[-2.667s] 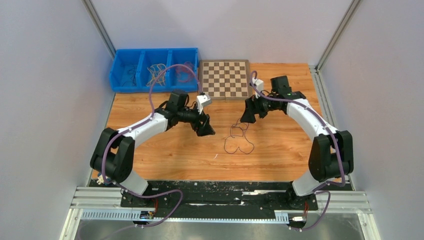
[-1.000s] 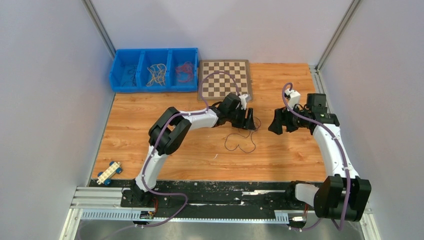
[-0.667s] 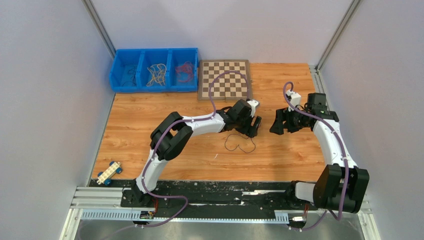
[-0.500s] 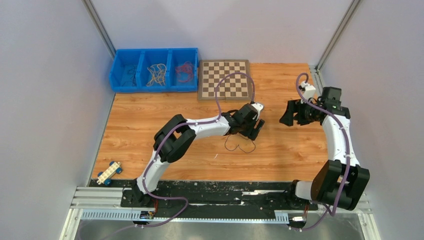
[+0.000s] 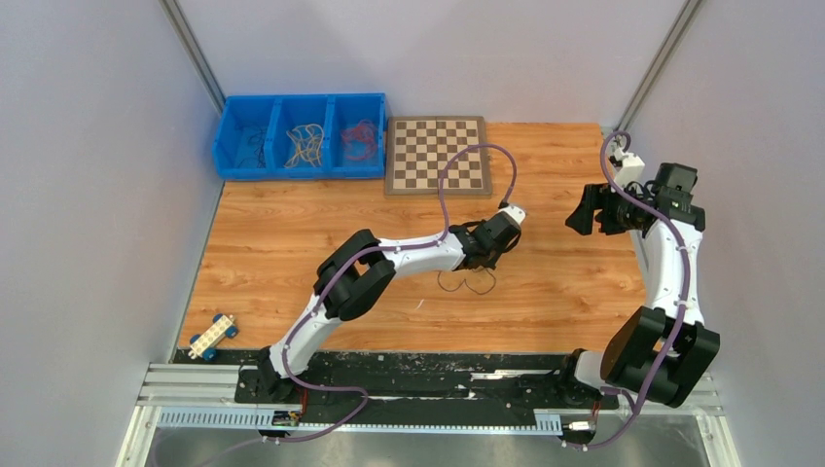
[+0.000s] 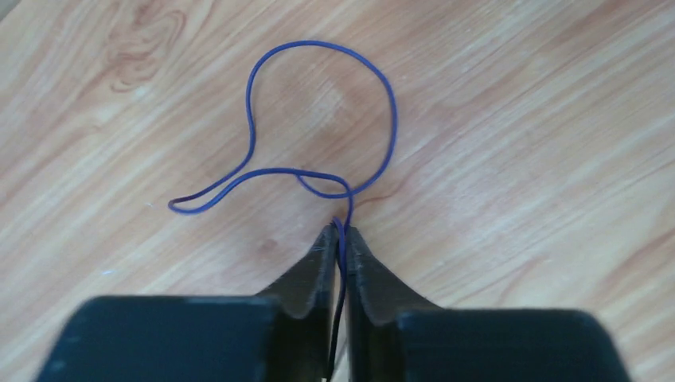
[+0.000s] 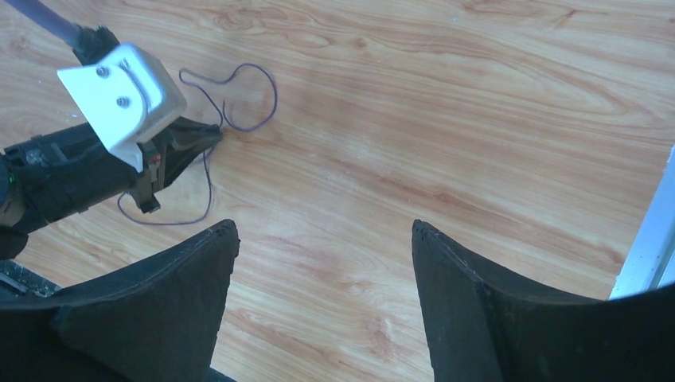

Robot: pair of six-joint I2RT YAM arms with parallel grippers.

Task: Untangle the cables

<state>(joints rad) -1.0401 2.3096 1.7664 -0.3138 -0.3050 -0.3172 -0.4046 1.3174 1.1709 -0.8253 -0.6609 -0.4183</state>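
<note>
One thin dark purple cable [image 6: 394, 119] lies in loose loops on the wooden table, seen from above as a small squiggle [image 5: 465, 287]. My left gripper [image 6: 340, 231] is shut on it, with the strand running between the closed fingers and the loops spreading out just past the tips. In the top view the left gripper [image 5: 484, 261] sits low at the squiggle's far edge. My right gripper [image 7: 325, 231] is open and empty, hovering at the table's right side [image 5: 581, 216], well away from the cable [image 7: 273, 99].
A blue three-compartment bin [image 5: 226, 146] at the back left holds dark, yellow [image 5: 306, 143] and red [image 5: 358, 141] cables. A chessboard [image 5: 438, 154] lies beside it. A small toy car [image 5: 214, 336] sits near the front left edge.
My left arm stretched right over the dark purple cable, lowered, and its fingers shut on the strand. The right arm drew back toward the right wall, staying open.
</note>
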